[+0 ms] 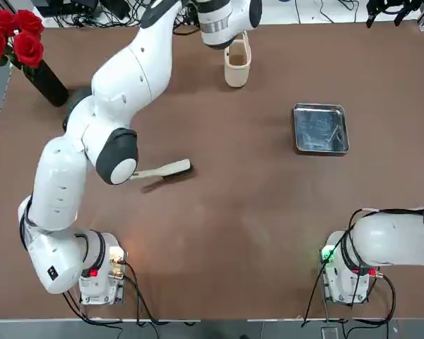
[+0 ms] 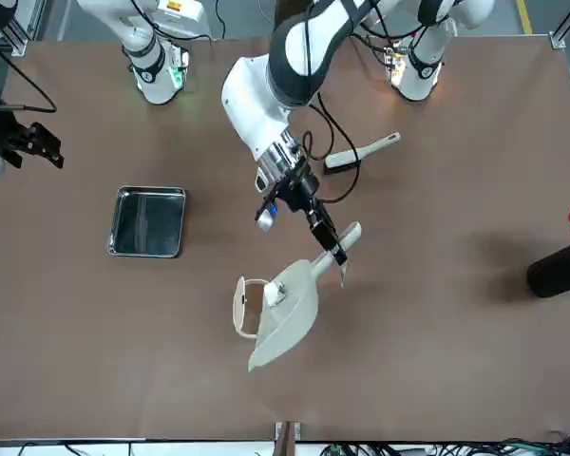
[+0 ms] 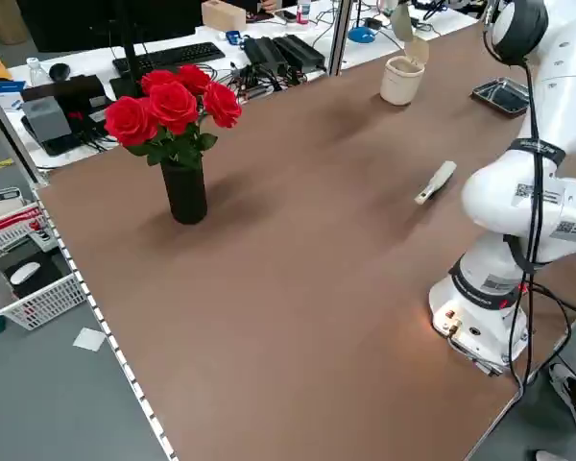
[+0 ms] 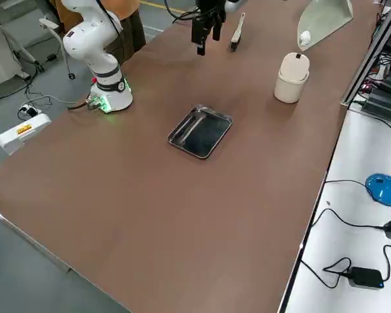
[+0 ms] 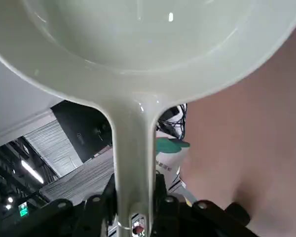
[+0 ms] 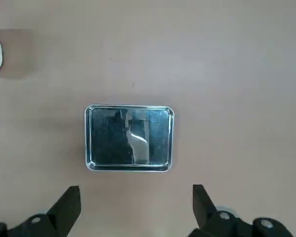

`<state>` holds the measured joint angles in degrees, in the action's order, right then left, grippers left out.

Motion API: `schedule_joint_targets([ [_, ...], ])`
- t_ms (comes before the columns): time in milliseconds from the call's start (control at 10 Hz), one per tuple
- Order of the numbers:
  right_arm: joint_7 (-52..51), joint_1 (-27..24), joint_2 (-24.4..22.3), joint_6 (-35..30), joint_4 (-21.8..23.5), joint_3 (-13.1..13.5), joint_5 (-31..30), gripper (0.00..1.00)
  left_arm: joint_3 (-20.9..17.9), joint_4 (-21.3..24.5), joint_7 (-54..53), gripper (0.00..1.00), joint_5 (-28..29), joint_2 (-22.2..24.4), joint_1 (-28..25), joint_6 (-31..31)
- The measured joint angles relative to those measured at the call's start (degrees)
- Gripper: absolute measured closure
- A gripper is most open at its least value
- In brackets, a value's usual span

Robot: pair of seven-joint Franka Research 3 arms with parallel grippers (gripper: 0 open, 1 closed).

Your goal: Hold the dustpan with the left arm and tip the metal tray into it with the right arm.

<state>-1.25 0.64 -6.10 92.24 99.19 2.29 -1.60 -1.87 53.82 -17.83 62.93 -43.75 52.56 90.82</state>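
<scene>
Our left hand (image 2: 334, 249) grips the cream-white plastic dustpan (image 2: 294, 309) by its handle, above the brown tabletop (image 2: 427, 351); our right hand (image 6: 137, 200) hangs wide open over the shallow silver metal tray (image 6: 129, 138).

Brown tbl (image 1: 233, 212) w/ tray (image 1: 321, 130), brush (image 1: 162, 170), bin (image 1: 237, 62)

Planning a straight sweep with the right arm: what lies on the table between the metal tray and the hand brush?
Only bare tabletop, as the top view shows.

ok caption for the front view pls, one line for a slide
Left claw grips the dustpan beside the metal tray on the table
</scene>
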Motion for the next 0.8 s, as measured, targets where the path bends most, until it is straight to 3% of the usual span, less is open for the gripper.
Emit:
schedule_joint_targets([
  [100, 0.0, -0.1, 0.0, 0.0, 0.0, 0.0, 0.1, 0.00, -1.2, 0.1, 0.0, 0.68, 0.5, -0.2, 1.4, 0.0],
  [400, 0.0, -0.4, 0.0, 0.0, 0.0, 0.3, 0.1, 0.00, -10.5, 0.3, 0.3, 0.68, 1.1, -4.5, 7.3, 0.0],
  [800, 0.0, -0.4, 0.0, 0.1, 0.0, 0.3, 0.1, 0.00, -11.5, 0.0, 1.1, 0.68, 3.2, -5.8, 7.6, 0.0],
])
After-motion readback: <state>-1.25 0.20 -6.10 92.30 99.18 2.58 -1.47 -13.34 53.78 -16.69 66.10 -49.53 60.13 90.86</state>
